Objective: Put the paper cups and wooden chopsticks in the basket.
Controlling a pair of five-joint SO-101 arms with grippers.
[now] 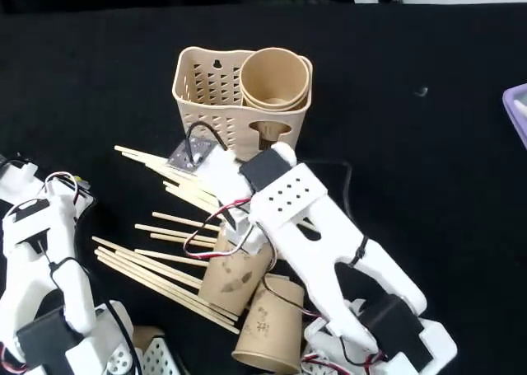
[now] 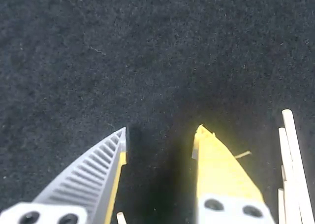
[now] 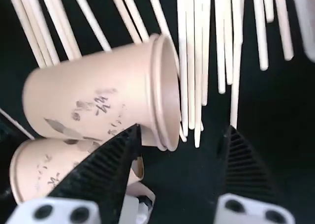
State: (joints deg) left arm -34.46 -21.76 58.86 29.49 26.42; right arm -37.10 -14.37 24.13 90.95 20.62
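Plainly, the left gripper (image 2: pixel 160 135) hangs with its jaws spread wide and empty over the black felt-like cloth table (image 1: pixel 428 194), the ends of the pale wooden chopsticks (image 1: pixel 156 272) just beside it. A pinch from there would, I judge, catch a stick or two off-centre. They could swivel out and scatter the rest, since the sticks lie loose and crossed in a fan.

Further right, the tan paper cup lying on its side (image 1: pixel 235 278) rests partly over the sticks, with a second printed paper cup (image 1: pixel 270 335) just beside it. The right gripper (image 3: pixel 179 138), wide open and holding nothing, sits at the first cup's mouth, one jaw before the wall and the other over bare cloth. A hard squeeze across that thin rim could crush it oval. A glancing touch could roll the cup away and drag sticks with it.

Beyond them stands the beige perforated plastic basket (image 1: pixel 206 95), upright, with nested paper cups (image 1: pixel 276 77) in one compartment. It looks light, so a knock on its rim might tip it.

The left jaws are ribbed, one grey and one yellow. The sticks are slim, straight and smooth. The cups are matte and tapered with a rolled lip. The basket is stiff, round-cornered and rowed with holes. The right jaws are black and ridged.
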